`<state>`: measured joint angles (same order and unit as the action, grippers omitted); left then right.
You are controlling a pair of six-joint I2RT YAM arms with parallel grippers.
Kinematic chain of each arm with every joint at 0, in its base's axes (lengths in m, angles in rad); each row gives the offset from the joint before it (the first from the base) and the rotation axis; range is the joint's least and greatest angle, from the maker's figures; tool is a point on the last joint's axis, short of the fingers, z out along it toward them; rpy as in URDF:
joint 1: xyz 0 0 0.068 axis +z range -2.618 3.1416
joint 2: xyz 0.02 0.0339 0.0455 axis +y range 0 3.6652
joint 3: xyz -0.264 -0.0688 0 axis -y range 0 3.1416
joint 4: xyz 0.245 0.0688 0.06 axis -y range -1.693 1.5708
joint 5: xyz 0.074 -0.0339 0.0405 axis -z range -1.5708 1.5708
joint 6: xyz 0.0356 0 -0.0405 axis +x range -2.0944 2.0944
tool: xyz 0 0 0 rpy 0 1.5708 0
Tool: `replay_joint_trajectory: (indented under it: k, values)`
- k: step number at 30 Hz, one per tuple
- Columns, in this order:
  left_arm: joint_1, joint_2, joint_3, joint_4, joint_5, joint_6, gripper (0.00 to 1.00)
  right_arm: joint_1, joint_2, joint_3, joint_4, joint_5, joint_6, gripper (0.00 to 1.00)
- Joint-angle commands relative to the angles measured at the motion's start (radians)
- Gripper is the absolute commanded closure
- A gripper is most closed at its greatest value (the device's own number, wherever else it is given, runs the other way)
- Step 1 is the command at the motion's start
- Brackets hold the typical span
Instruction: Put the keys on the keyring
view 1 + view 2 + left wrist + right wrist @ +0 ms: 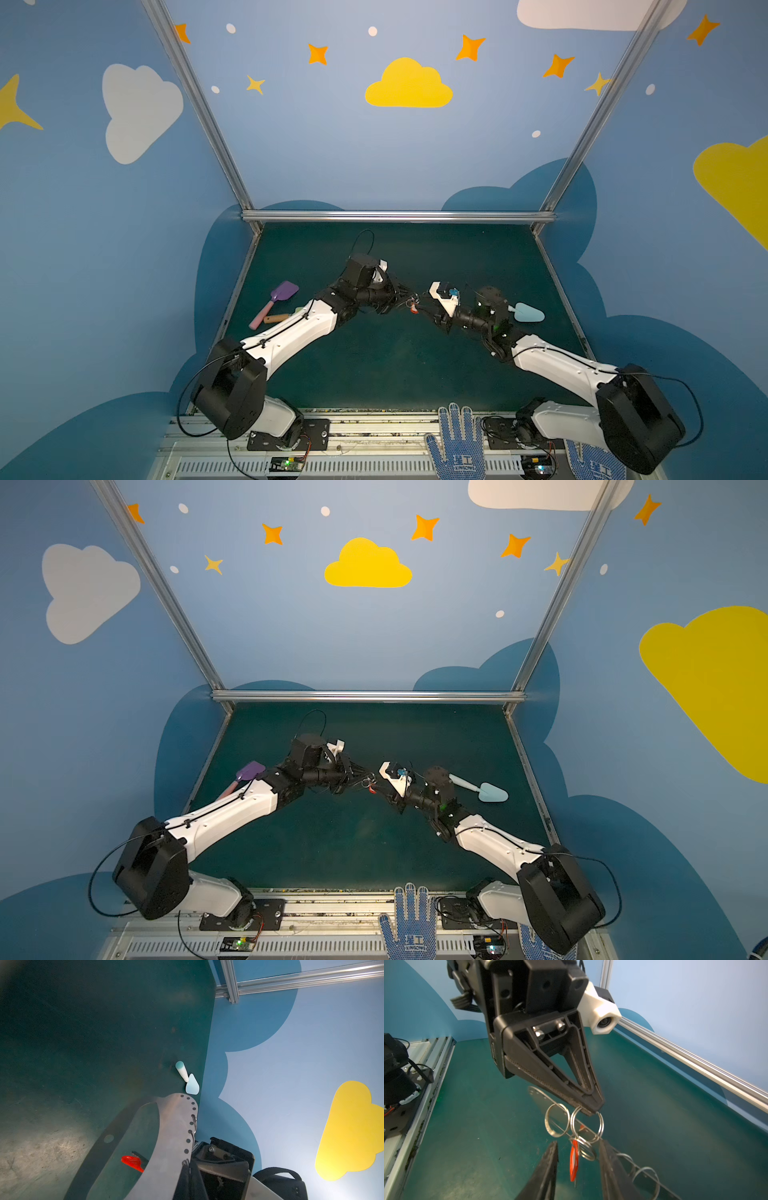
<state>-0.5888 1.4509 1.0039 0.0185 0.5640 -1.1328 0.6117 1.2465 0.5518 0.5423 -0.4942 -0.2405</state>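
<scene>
Green mat (pixel 467 1126); keys (pixel 574 1159) btwn right jaws

The keyring (pixel 172 1126) is seen in flat grey, its curved edge patterned with a row of small dark holes. The tag (pixel 574 1159) is coloured red-orange and the split rings (pixel 549 1128) silver. The table mat (pixel 395 365) is dark teal-green. A pale blue shovel (pixel 530 312) and a purple shovel (pixel 284 291) with a pink handle are seen.

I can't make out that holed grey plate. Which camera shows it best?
The left wrist view: the plate shows its flat face, slot and holes. The right wrist view catches it nearly edge-on, hung with rings. In both top views it is barely visible.
</scene>
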Motion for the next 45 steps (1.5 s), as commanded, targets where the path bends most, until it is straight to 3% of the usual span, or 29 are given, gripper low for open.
replay_joint_trajectory:
  k: [1,18,45]
  values:
    - [0.004,-0.016,0.017,0.03,0.014,0.021,0.96,0.006,0.008,0.038,-0.018,-0.009,-0.016,0.67]
    - [0.004,-0.023,0.013,0.034,0.001,0.017,0.96,0.014,-0.022,0.031,-0.033,0.047,0.019,1.0]
    - [0.007,-0.048,-0.019,0.031,-0.034,0.006,0.96,-0.021,-0.109,-0.1,0.189,0.082,0.309,1.0]
